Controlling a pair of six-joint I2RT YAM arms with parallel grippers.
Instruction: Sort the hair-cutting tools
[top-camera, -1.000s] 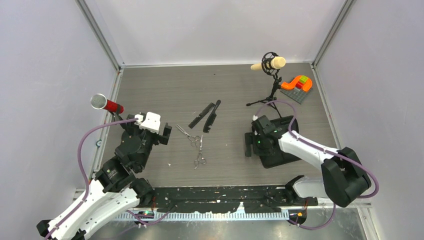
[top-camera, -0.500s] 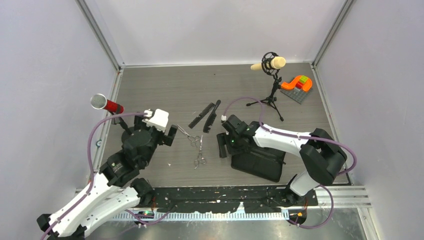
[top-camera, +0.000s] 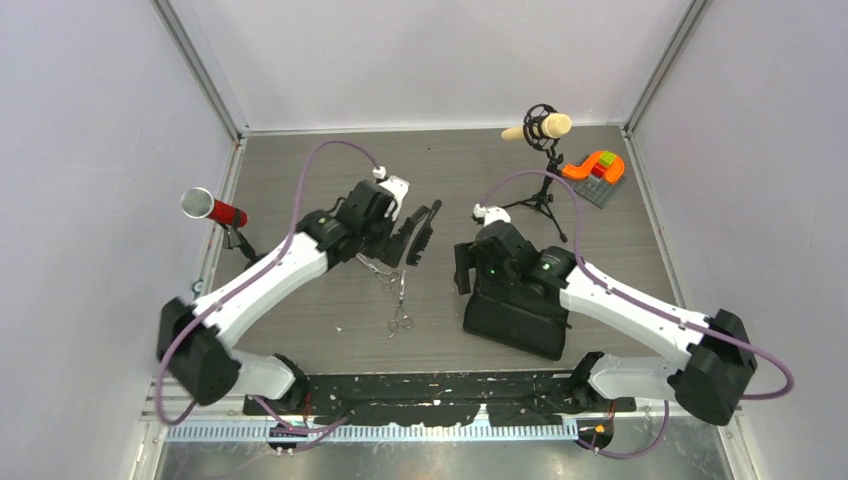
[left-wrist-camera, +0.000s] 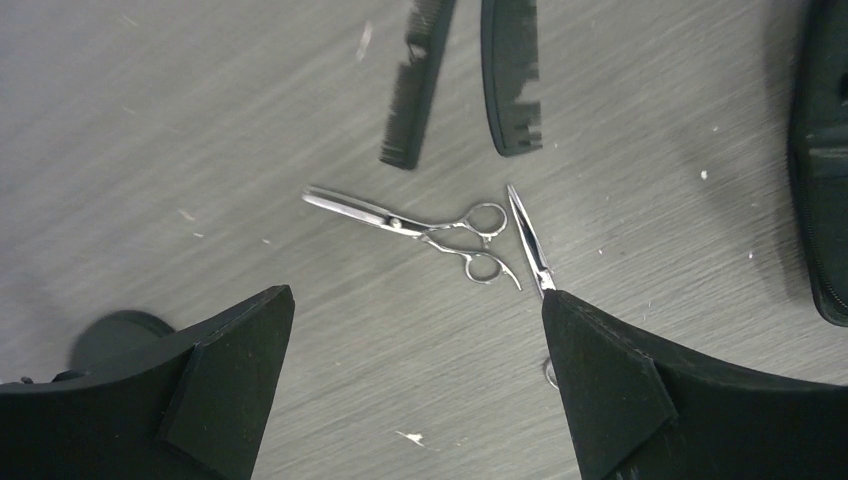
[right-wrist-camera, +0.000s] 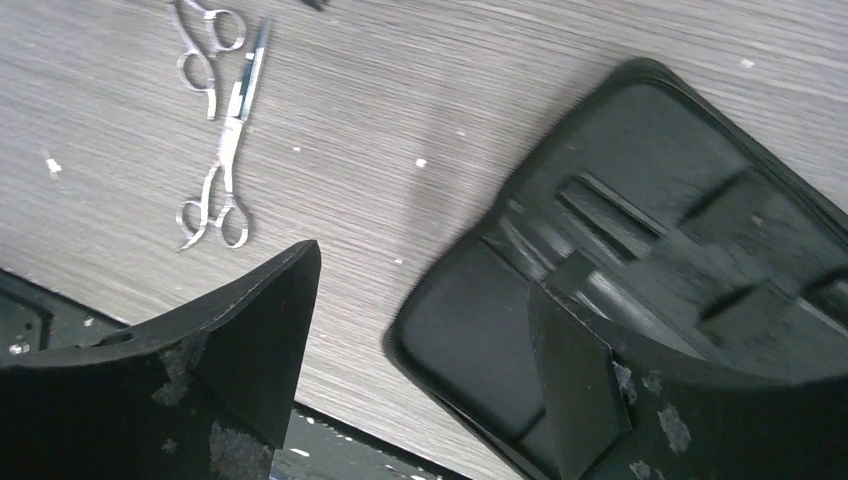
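The left arm (top-camera: 270, 275), white shells over black joints, folds at an elbow out to its own left, and its long forearm runs diagonally forward and inward to the wrist. The black two-finger left gripper (left-wrist-camera: 415, 300) points down, its wedge-shaped fingers (left-wrist-camera: 220, 370) wide apart with nothing between them. The right arm (top-camera: 640, 310), built the same, folds at an elbow out to its own right, forearm angled inward. The black right gripper (right-wrist-camera: 422, 270) faces down, tilted, its fingers spread and gripping nothing.
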